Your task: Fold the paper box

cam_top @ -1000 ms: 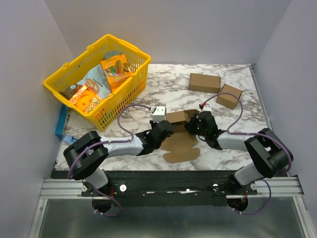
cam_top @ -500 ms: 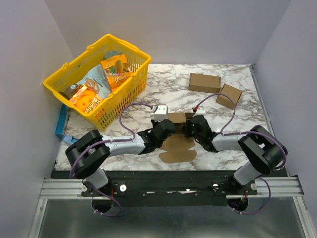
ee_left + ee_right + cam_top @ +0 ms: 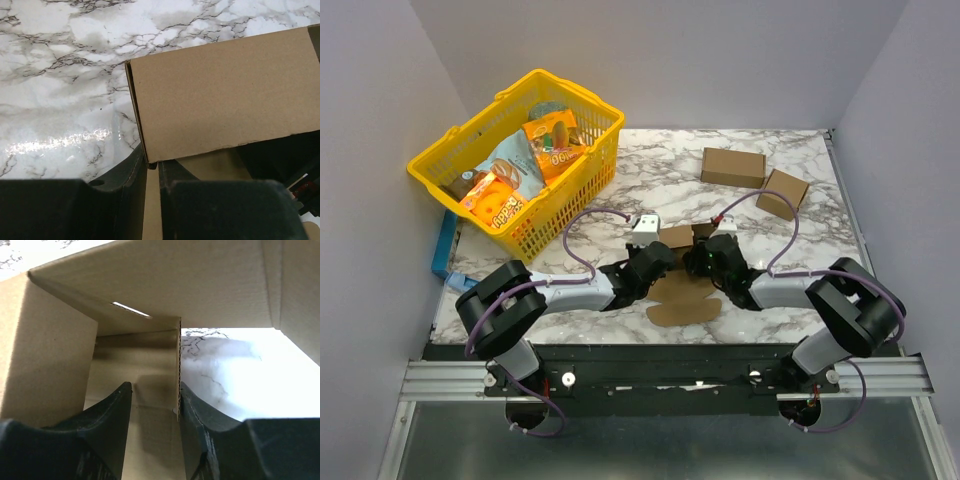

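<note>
Yellow plastic mesh basket filled with snack packets stands at the far left of the white marble-patterned bench. To its right, the left hand is clenched on the plain brown cardboard paper box. In the left wrist view a thin panel is pinched edge-on between its fingers, with an upright wall of the box just beyond. The box sits at the front middle of the bench, between both hands, its rounded flap lying flat. The right hand is released: its fingers stand apart inside the raised walls, a flap's cut edge just beside one of them. Far right lie a long brown cardboard cuboid and a squarish brown cardboard cuboid.
</note>
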You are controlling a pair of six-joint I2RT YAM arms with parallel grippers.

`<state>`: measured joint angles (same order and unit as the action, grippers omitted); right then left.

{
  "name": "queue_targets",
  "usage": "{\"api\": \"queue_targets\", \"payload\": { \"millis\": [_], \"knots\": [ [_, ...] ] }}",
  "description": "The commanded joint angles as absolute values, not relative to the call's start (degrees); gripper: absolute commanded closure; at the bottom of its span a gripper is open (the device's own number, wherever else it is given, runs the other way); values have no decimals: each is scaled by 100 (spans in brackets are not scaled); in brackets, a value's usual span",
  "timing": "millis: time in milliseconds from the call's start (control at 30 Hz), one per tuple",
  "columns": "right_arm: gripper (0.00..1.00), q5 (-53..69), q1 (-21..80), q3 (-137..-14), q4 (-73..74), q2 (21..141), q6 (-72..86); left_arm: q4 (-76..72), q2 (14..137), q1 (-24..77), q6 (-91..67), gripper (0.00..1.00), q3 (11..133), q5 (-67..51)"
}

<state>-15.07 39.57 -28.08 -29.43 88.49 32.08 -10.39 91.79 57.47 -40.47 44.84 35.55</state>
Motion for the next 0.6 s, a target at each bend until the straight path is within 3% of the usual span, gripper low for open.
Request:
{"api": "queue_targets", "payload": {
  "millis": [0, 267, 567],
  "knots": [
    [50, -1792, 4113, -2751, -2963, 8535, 3392, -1090, 9272, 5854, -4236, 78, 4562, 3120],
    [29, -2127, 4113, -2479, -2628, 8017, 3235, -739, 9246, 5854, -4070, 78, 4641, 3374],
    [25, -1294, 4113, -1864, -1566, 6268, 2584, -379, 9185, 5555, -3762, 80, 4755, 3217]
  ]
}}
